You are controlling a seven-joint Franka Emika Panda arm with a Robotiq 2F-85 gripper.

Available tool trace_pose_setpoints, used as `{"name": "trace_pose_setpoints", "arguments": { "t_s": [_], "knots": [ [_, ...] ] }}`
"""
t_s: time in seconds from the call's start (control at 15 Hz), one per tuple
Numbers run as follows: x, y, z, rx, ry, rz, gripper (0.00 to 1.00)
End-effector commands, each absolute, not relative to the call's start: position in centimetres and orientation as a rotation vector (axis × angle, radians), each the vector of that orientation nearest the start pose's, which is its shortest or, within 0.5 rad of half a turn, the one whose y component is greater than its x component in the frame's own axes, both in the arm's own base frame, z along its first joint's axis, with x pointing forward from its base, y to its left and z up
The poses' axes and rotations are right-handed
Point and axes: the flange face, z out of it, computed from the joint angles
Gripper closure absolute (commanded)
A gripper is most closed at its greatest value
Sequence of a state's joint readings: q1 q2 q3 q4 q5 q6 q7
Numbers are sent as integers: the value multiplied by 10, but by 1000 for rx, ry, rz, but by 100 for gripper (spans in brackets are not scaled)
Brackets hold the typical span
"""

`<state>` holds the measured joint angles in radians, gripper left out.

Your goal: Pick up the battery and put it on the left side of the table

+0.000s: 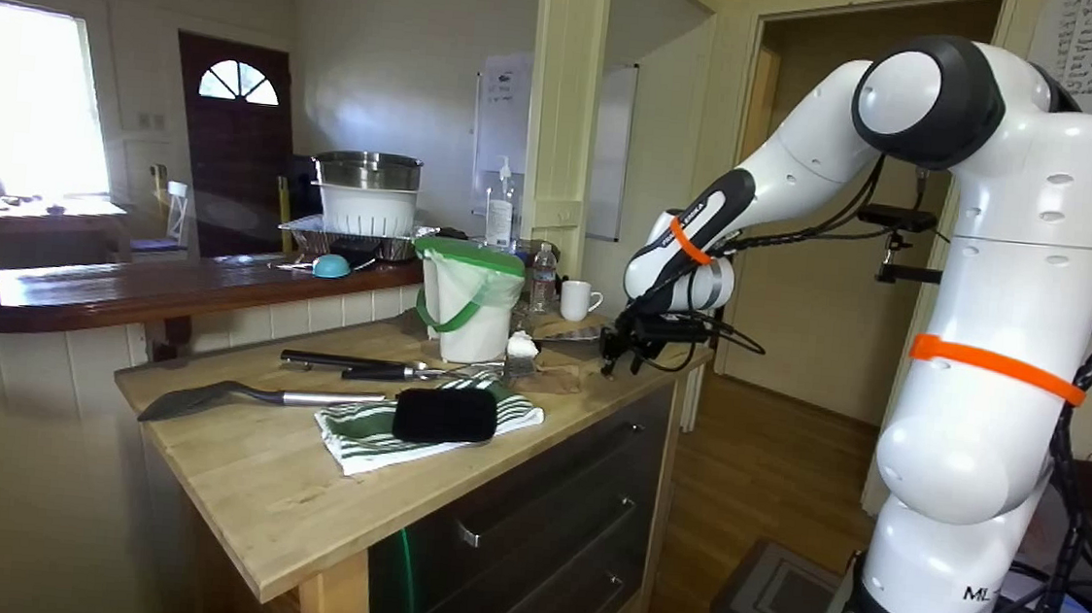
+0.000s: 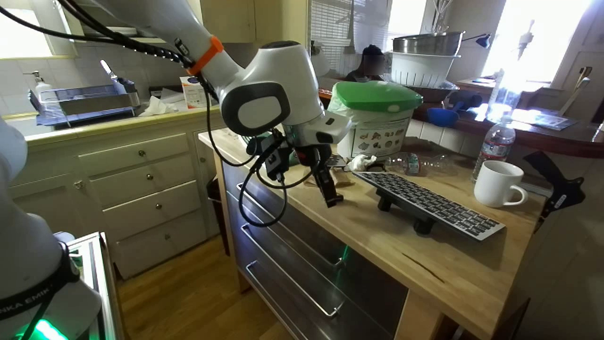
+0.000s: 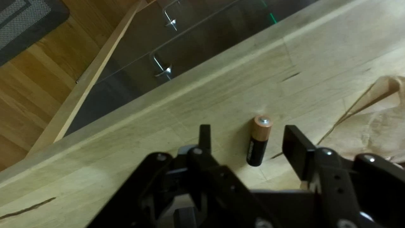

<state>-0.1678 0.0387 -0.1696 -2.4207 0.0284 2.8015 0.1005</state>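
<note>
The pick-up is not yet made: the battery rests on the table, just right of centre in the wrist view, seen between spread fingers. Gripping, lifting and setting it on the left remain; the fingers' height is hard to judge.

Copper-and-black battery, beige table

The table has a smooth wooden top, the battery a shiny metal tip. Creased paper looks matt; the towel is cloth.
</note>
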Motion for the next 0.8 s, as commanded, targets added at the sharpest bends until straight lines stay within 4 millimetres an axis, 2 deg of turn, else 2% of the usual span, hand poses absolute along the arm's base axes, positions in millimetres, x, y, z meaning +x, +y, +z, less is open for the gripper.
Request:
{"name": "trace_pose_setpoints", "arguments": {
  "t_s": [0.0, 0.13, 0.2, 0.33, 0.4, 0.47, 0.53, 0.6, 0.67, 0.73],
  "knots": [
    [494, -167, 317, -3041, 712, -562, 44],
    [496, -164, 315, -3043, 697, -583, 54],
    [497, -163, 315, -3044, 692, -601, 62],
    [501, -162, 314, -3048, 681, -626, 63],
    [501, -162, 313, -3051, 674, -637, 73],
    [502, -162, 311, -3054, 671, -641, 63],
    [502, -162, 309, -3057, 669, -634, 65],
    [502, -163, 307, -3059, 671, -637, 72],
    [501, -162, 305, -3062, 669, -626, 94],
    [501, -162, 301, -3080, 659, -598, 93]
  ]
}}
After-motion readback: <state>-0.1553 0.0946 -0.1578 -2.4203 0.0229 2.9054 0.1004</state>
